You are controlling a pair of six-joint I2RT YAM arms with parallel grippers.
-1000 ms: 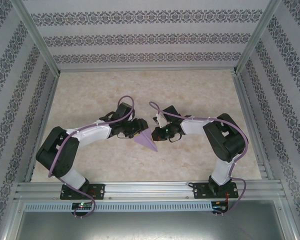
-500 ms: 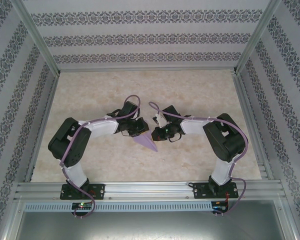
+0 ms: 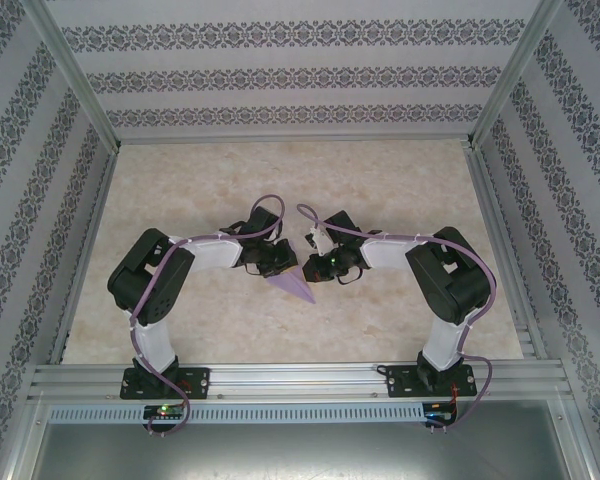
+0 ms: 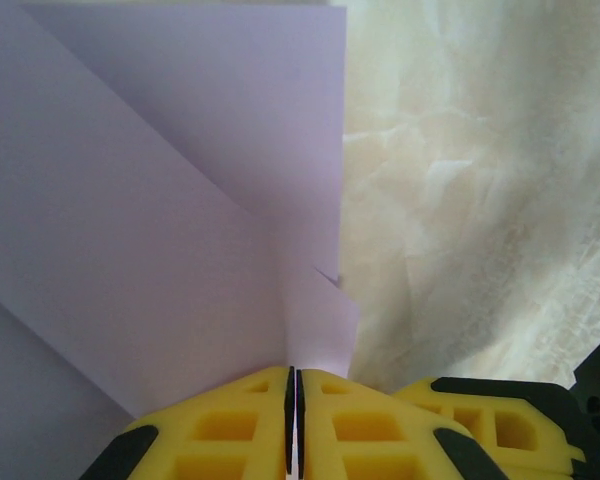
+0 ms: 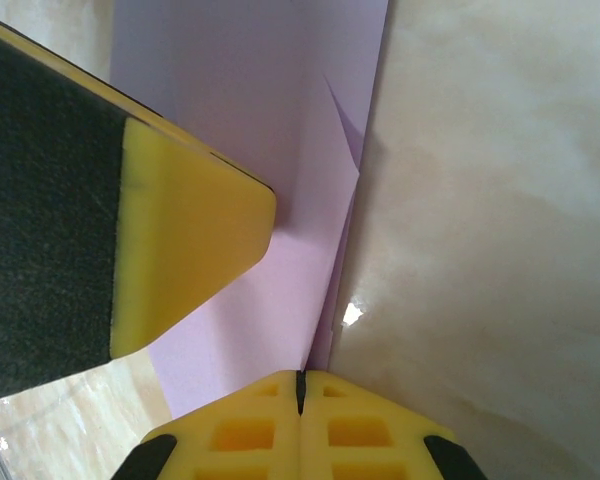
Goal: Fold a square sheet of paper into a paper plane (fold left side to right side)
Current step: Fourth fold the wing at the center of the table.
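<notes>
1. In the top view the paper plane (image 3: 294,286) was low over the tabletop (image 3: 400,180), between the two arms. Its long axis ran from 11 o'clock to 5 o'clock, with the sharp tip at 5 o'clock.
2. The left gripper (image 3: 278,264) stood at 10 o'clock from the middle of the plane and the right gripper (image 3: 317,268) at 2 o'clock, both equally near.
3. Each gripper was closed narrow on the paper; in both wrist views the lilac sheet entered directly between the pressed jaws.
4. I judge that the coming move depends on the crease lying between the two grips.
</notes>
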